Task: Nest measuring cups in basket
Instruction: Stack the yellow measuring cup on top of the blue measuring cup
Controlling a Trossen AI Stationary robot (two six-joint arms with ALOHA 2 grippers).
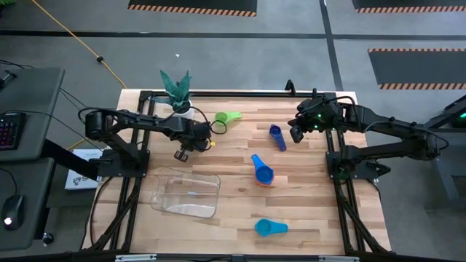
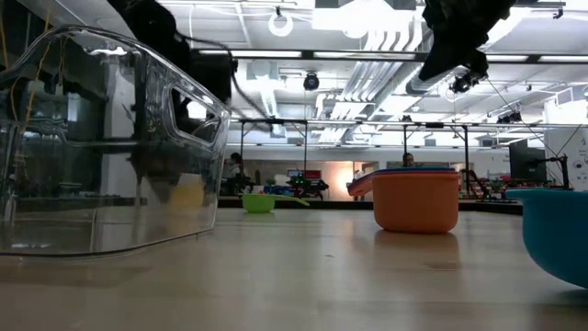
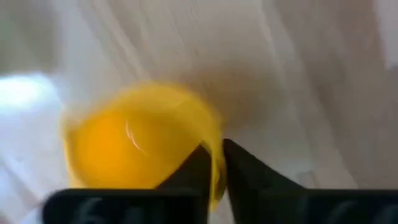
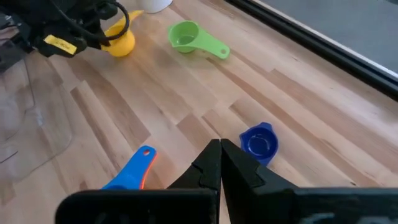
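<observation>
High view: my left claw [image 1: 183, 153] sits left of centre, above the clear basket [image 1: 162, 195]; my right claw [image 1: 297, 134], pinched empty, waits upper right.

Left wrist view: my fingers [image 3: 205, 165] pinch the yellow cup [image 3: 140, 140] by its thin rim. It looks light, rigid and slippery.
</observation>
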